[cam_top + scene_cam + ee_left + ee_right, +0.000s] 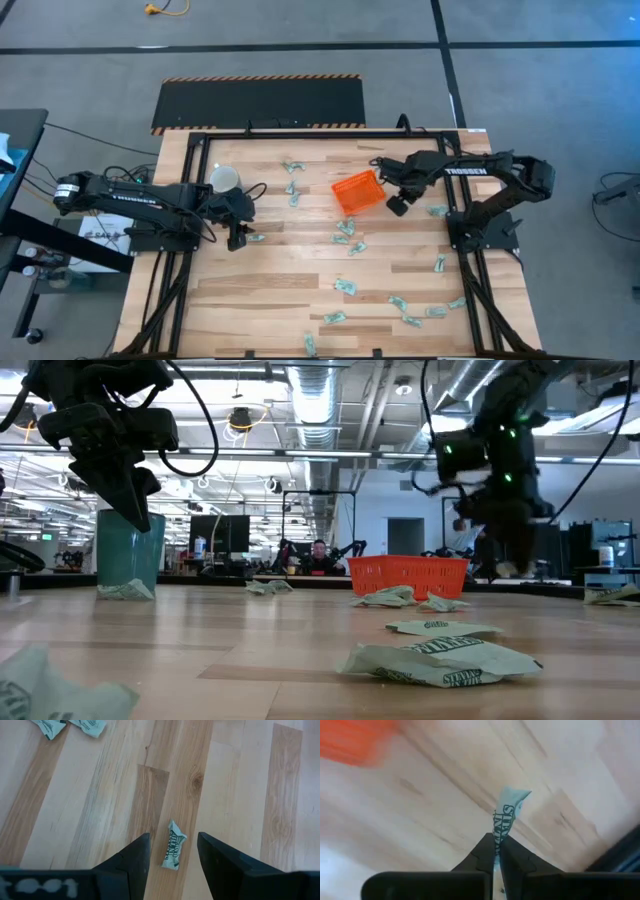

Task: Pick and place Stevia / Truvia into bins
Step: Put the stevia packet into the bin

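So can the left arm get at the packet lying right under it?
Probably yes: the left gripper hangs open above the packet, which lies flat between the fingers with nothing covering it.

The bench (280, 280) carries about sixteen sweetener packets (346, 286), with one more pinched in the right pincer (497, 851), plus one orange tray (357, 192), one round cup (224, 178), and two dark arms.

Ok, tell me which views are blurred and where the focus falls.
Right wrist view: orange plastic tray smeared, while the pale green packet pinched in the right gripper stays sharp.
Low view: crumpled near packet sharp, room soft.
Left wrist view: crisp.
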`<state>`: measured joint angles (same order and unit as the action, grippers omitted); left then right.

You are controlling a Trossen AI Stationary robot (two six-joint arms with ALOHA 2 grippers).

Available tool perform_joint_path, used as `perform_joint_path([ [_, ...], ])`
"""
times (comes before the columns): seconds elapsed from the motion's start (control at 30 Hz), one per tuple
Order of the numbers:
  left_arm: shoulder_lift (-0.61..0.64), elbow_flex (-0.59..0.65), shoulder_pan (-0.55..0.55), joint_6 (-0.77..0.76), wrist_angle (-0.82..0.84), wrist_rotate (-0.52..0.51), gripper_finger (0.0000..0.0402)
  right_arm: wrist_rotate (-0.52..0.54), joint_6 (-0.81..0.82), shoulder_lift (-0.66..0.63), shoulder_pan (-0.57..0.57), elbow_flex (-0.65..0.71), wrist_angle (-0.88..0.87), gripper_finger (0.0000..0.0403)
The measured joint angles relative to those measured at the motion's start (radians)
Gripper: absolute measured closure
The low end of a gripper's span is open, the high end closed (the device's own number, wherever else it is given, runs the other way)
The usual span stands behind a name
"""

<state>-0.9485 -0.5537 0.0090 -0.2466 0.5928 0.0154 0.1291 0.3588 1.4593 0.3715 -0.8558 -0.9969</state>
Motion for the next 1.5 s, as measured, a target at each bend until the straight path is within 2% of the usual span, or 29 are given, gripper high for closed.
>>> perform_joint_path([
  [0.27,0.0,0.0,0.0,0.0,0.0,0.0,0.0248,0.002,-0.011,-0.001,-0.139,-0.175,0.105,0.0399],
  [0.43,0.0,0.0,0.0,0.0,0.001,0.0,0.0248,-0.001,-0.027,-0.001,-0.189,-0.199,0.272,0.0377],
  [0.67,-0.001,0.036,0.0,0.0,0.001,0.013,0.0248,0.0,-0.093,0.002,-0.191,-0.2,0.332,0.0339],
  [1.13,-0.001,0.12,-0.001,0.0,-0.049,0.023,0.0247,0.002,-0.099,0.002,-0.16,-0.2,0.347,0.0275],
  [1.37,-0.001,0.121,-0.044,0.054,-0.125,0.026,0.0222,0.002,-0.099,0.002,-0.16,-0.2,0.347,0.0253],
  [1.5,-0.041,0.12,-0.083,0.083,-0.121,0.022,0.0206,0.002,-0.098,0.002,-0.16,-0.2,0.347,0.0247],
])
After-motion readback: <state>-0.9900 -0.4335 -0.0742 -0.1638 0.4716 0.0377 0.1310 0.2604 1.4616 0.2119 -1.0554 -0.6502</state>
